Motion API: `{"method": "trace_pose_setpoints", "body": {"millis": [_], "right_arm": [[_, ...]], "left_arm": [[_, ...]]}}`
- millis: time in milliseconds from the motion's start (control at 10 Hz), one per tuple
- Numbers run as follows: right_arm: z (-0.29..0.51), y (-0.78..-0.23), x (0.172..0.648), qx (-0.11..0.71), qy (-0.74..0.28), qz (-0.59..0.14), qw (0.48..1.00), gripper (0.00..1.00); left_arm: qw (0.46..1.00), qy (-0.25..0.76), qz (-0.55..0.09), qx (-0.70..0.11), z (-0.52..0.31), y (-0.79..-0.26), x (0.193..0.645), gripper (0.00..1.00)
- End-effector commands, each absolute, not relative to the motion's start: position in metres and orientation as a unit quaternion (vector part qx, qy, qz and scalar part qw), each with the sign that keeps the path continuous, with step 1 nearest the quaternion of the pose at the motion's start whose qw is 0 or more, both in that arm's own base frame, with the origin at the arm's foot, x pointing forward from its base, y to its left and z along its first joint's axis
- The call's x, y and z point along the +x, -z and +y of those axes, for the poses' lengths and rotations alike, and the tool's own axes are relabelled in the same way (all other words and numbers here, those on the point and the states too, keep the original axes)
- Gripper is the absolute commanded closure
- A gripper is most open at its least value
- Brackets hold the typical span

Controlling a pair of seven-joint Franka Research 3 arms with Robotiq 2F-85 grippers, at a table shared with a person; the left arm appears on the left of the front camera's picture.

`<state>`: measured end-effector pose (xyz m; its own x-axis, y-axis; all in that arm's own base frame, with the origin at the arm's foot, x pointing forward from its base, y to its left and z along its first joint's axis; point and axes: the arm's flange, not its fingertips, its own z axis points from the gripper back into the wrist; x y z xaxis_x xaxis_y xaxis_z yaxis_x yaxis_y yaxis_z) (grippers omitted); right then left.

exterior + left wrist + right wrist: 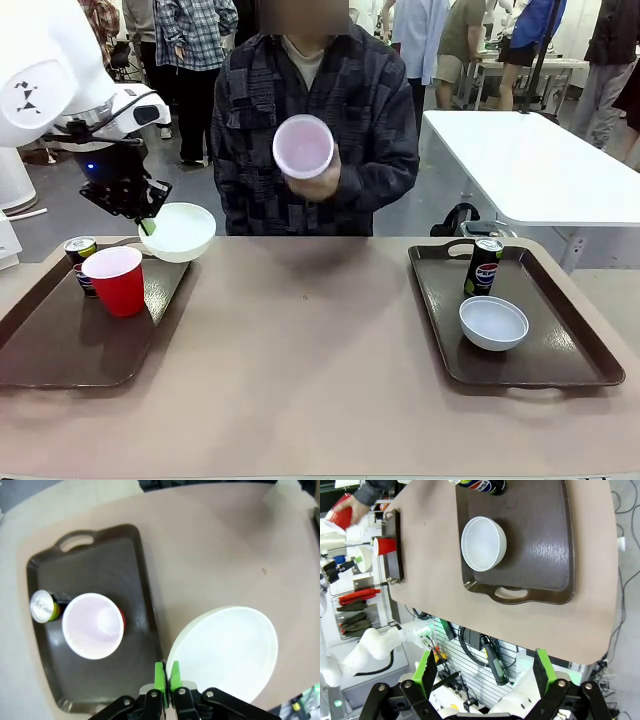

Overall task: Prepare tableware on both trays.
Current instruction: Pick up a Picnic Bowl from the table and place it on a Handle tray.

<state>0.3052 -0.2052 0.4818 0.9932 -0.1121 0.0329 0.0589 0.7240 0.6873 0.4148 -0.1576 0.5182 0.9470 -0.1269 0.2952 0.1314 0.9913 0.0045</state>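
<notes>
My left claw (166, 680) pinches the rim of a white bowl (225, 652), held above bare worktop (210, 555) just beside the left tray (142, 570); the tray's free floor lies nearer me than its red cup (92, 626) and can (44, 606); my right claw (482, 672) stands spread, well apart.

A white table (530, 165) stands behind the tan table (310, 350).
</notes>
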Motion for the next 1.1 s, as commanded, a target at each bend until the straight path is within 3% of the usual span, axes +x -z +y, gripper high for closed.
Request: {"method": "trace_pose_setpoints", "body": {"millis": [0, 500, 700, 1000], "right_arm": [[-0.205, -0.483, 0.305, 0.374, 0.049, -0.040, 0.925, 0.00], [-0.205, -0.483, 0.305, 0.374, 0.049, -0.040, 0.925, 0.00], [-0.205, -0.483, 0.305, 0.374, 0.049, -0.040, 0.925, 0.00], [-0.205, -0.483, 0.305, 0.374, 0.049, -0.040, 0.925, 0.00]], "left_arm": [[0.987, 0.069, -0.148, 0.003, -0.167, -0.516, 0.428, 1.00], [0.985, 0.092, -0.141, -0.032, -0.141, -0.516, 0.402, 0.96], [0.983, 0.120, -0.114, -0.074, -0.113, -0.529, 0.375, 0.96], [0.988, 0.112, -0.083, -0.069, -0.073, -0.531, 0.349, 0.96]]}}
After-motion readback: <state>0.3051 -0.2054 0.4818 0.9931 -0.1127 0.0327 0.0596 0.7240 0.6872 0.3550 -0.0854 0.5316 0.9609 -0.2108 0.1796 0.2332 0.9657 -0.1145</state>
